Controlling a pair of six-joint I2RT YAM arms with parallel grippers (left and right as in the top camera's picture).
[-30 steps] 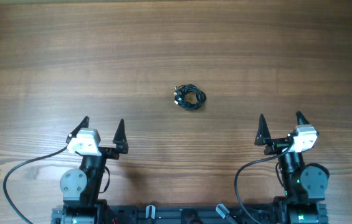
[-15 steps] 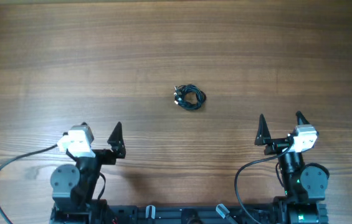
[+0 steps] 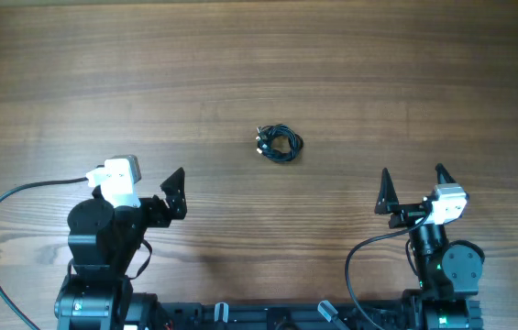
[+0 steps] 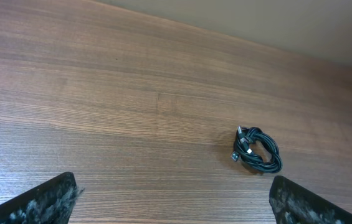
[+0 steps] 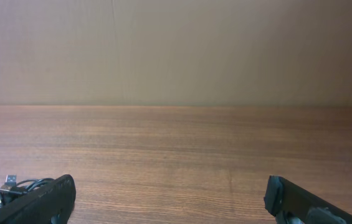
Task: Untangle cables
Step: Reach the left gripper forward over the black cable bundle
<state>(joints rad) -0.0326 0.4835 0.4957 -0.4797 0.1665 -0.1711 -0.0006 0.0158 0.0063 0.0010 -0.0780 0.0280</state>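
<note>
The cables (image 3: 280, 142) lie as a small knotted black bundle on the wooden table (image 3: 259, 64), near its middle. In the left wrist view the cables (image 4: 258, 150) sit ahead and to the right, with a small plug end on their left side. In the right wrist view the cables (image 5: 20, 186) peek out at the lower left, partly behind my finger. My left gripper (image 3: 148, 183) is open and empty, well short of the bundle on its left. My right gripper (image 3: 413, 174) is open and empty, near the front right.
Both arm bases and a black rail (image 3: 259, 316) stand along the front edge. A thick black arm cable (image 3: 2, 229) loops out at the front left. A plain wall (image 5: 176, 50) rises behind the table's far edge.
My left arm has risen and turned its wrist, and the gripper still points ahead, left of the bundle. The right arm and the cables have not moved.
</note>
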